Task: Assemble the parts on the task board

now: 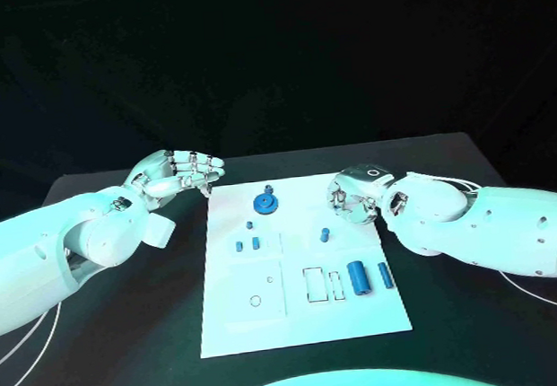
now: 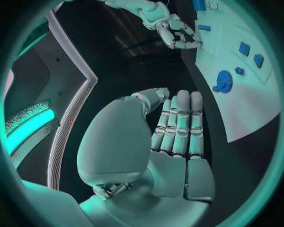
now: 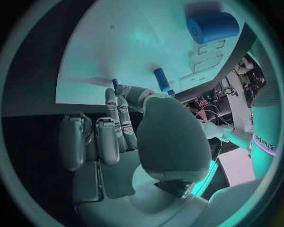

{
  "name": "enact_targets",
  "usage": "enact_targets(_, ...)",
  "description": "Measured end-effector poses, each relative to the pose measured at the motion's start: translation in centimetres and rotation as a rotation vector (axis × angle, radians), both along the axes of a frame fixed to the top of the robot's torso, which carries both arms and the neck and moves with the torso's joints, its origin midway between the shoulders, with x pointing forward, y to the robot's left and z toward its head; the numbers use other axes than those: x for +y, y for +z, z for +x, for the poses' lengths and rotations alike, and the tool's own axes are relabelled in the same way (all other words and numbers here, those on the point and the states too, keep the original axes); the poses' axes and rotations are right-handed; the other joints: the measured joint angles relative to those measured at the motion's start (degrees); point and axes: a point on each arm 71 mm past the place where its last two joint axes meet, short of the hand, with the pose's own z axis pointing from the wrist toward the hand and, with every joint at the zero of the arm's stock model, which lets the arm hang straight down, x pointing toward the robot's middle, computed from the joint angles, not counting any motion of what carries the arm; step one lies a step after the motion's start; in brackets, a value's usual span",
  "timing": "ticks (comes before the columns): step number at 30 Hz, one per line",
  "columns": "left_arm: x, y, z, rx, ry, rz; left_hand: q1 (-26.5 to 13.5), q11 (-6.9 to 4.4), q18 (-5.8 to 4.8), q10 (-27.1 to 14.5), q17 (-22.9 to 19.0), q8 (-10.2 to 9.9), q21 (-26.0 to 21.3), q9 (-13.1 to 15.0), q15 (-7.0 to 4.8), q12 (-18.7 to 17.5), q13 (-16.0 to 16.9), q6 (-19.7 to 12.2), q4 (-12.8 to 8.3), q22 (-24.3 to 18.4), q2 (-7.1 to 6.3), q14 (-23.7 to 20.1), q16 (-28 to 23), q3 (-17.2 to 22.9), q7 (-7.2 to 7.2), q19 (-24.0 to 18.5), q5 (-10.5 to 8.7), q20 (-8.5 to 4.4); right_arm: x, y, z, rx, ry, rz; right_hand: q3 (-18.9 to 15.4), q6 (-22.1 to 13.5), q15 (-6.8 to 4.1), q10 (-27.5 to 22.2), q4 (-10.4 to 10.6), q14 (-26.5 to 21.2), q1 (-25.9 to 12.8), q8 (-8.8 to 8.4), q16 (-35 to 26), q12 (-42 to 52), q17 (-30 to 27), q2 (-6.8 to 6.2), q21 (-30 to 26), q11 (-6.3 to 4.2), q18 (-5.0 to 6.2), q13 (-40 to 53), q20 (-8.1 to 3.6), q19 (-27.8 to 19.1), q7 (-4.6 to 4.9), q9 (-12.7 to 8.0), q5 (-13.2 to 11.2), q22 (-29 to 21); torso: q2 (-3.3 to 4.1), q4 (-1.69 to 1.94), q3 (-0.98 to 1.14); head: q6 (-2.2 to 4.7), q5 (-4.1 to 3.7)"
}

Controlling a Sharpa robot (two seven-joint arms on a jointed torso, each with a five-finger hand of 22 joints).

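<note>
White board [image 1: 302, 322] lies flat in the middle of the black worktop [image 1: 97, 351], with small blue parts on it: a gear [image 1: 267, 201] near its far edge, short pegs [image 1: 247, 244] about mid-board, and a thick cylinder [image 1: 358, 273] beside a thinner rod [image 1: 385, 275] toward the near right.

Left hand [image 1: 180, 174] hovers off the board's far left corner, fingers extended side by side and holding nothing. Right hand [image 1: 357, 196] sits at the board's right edge, fingers closed on a small blue peg [image 3: 161, 79], which they have most likely pinched.

Risks as I judge them: the parts are small and smooth, so a slightly off-centre pinch could flick a peg away or roll a cylinder off the board. The board appears to lie loose on the worktop, so a sideways push might slide it and upset the loose parts.
</note>
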Motion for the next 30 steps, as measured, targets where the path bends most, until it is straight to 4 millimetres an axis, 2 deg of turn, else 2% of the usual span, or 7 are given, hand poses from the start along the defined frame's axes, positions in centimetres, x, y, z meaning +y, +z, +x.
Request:
enact_targets(9,0.1,0.0,0.1,0.000,0.004,0.001,0.0,0.00,0.00,0.0,-0.1,0.0,0.0,0.0,0.00,0.0,0.0,0.0,0.0,0.0,0.00,0.0,0.0,0.0,0.00,0.0,0.00,0.00,-0.1,1.9,-0.6,-0.045,0.015,0.045,0.2,0.1,0.00,0.0,-0.2,0.0,0.0,-0.01,0.0,0.0,0.0,0.00,0.2,0.00,0.01,0.0,-0.18,0.2,-0.14,0.0,-0.1,0.0,-0.02,-0.03,0.00,0.14,-0.02)
enact_targets(16,0.0,-0.1,0.2,0.000,0.004,0.002,0.0,0.00,0.00,0.0,-0.1,0.0,0.0,0.0,0.00,0.0,0.0,0.0,0.0,0.0,0.00,0.0,0.0,0.0,0.00,0.0,0.00,0.00,1.5,2.8,-2.1,-0.049,0.065,0.101,0.2,0.1,0.00,0.0,-0.2,0.0,0.0,-0.04,0.0,0.0,0.0,-0.01,0.2,0.00,0.01,0.0,-0.18,0.2,-0.12,-0.1,-0.1,0.0,0.02,-0.04,0.04,0.19,0.61)
enact_targets(22,-0.1,-0.1,0.2,0.000,0.003,0.001,0.0,0.00,0.00,0.0,-0.2,0.0,0.0,0.0,0.00,0.2,0.0,0.0,0.0,0.0,0.00,0.0,-0.3,0.0,0.00,0.0,0.00,0.00,4.2,3.1,-4.3,-0.034,0.142,0.166,0.2,0.3,0.00,0.0,-0.2,0.0,0.0,-0.12,0.0,0.0,0.0,-0.02,0.2,0.00,0.02,0.0,-0.17,0.2,-0.02,-0.1,-0.2,0.0,0.02,-0.05,0.04,0.19,1.58)
enact_targets(30,-0.6,-0.1,0.3,0.000,-0.003,-0.002,0.0,0.00,0.00,0.0,-0.2,0.0,0.0,0.0,0.00,0.2,0.0,0.0,0.0,0.0,0.00,0.0,-0.3,0.0,0.00,0.0,0.00,0.00,8.1,2.2,-6.8,0.003,0.238,0.233,0.4,0.2,0.01,0.0,-0.4,0.0,0.0,-0.13,0.0,0.0,-0.1,-0.03,0.2,0.00,0.02,-0.1,-0.17,0.2,-0.02,0.0,-0.2,0.0,-0.06,-0.01,-0.06,-0.16,3.83)
